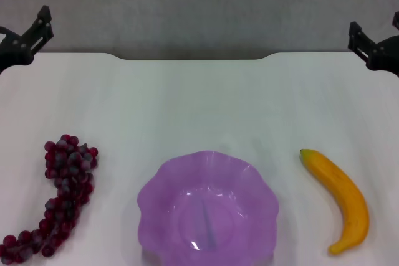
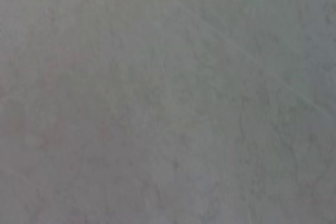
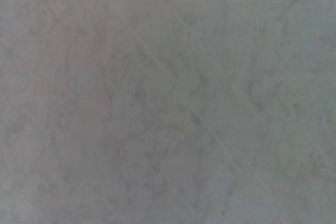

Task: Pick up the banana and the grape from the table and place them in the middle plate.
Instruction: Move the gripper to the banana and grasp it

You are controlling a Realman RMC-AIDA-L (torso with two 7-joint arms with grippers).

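Observation:
The banana (image 1: 341, 196) lies on the white table (image 1: 199, 104) at the near right, stem tip pointing away from me. The grape bunch (image 1: 62, 194) lies at the near left, running toward the front edge. The purple scalloped middle plate (image 1: 156, 197) stands between them at the near centre and is empty. My left gripper (image 1: 24, 26) sits at the far left corner and my right gripper (image 1: 376, 29) at the far right corner, both open, empty and far from the fruit. Both wrist views show only a plain grey surface.
The table's far edge (image 1: 193, 58) has a notch in the middle, with a grey wall behind it. Bare tabletop lies between the grippers and the fruit.

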